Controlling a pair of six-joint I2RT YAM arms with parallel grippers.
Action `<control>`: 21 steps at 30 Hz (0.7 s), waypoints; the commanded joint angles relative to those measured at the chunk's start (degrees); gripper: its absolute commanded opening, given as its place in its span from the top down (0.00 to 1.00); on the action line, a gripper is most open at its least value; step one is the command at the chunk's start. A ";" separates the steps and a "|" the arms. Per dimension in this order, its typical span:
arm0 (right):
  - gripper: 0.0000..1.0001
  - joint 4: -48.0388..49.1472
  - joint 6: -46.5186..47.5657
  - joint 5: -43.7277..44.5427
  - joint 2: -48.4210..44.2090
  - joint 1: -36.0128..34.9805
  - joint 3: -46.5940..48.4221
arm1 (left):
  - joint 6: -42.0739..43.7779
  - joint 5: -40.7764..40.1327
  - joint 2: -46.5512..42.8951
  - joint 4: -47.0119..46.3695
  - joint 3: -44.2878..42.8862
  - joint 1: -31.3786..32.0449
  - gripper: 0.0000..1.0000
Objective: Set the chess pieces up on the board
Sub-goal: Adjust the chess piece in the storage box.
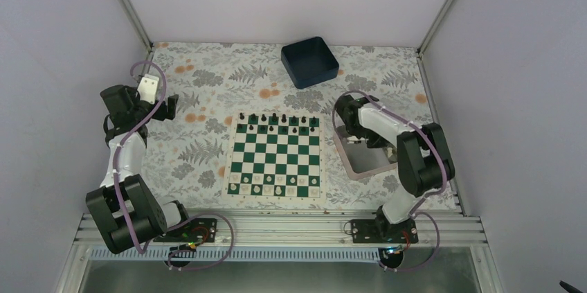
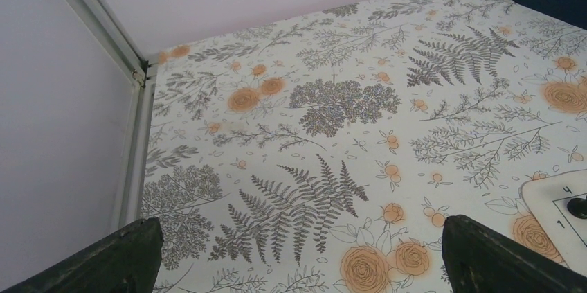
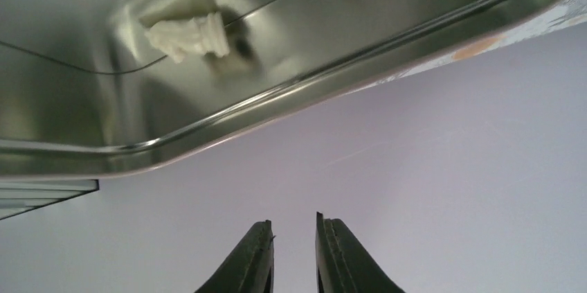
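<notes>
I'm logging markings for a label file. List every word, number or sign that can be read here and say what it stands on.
"4": on the cream border at a corner of the board, left wrist view; it may be a turned letter.
"1": beside it, on the same border.
Border marks on the board in the top view: too small to read.
The blue bin and metal tray: no text shows.

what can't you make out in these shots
- top view: white pieces too small to tell types; right arm covers part of the tray
- left wrist: board cut off by the right edge
- right wrist: piece in the tray blurred, type unclear
</notes>
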State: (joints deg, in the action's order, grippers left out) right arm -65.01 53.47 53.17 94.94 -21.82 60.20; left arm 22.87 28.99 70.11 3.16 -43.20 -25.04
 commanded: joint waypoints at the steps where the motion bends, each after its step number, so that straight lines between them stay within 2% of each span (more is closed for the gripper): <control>1: 0.79 -1.02 0.52 -0.65 2.23 -0.94 6.32 | -0.29 1.27 -1.02 -0.43 -0.10 -0.59 0.00; 4: 0.74 -5.74 0.14 -13.26 0.92 -0.12 12.35 | -0.29 1.03 -0.85 -0.58 -0.09 -0.76 0.00; 7: 0.65 -4.37 4.50 -27.77 -5.72 2.54 16.11 | -0.44 0.97 -1.19 -0.64 -0.05 -0.88 0.00; 11: 0.58 -8.58 8.14 -47.98 -8.67 14.30 23.13 | -0.71 1.13 -1.13 -0.09 -0.62 -0.98 0.00; 15: 0.57 -8.20 10.13 -51.27 -11.10 23.61 17.85 | -0.98 1.02 -1.02 0.71 -1.27 -1.06 0.00; 21: 0.56 -4.21 7.64 -52.49 -13.12 29.77 12.23 | -1.16 1.53 -0.59 1.05 -1.63 -1.07 0.00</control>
State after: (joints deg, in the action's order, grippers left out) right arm -69.73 61.08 6.50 82.83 5.50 74.43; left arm 22.20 28.99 70.02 4.01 -43.24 -25.69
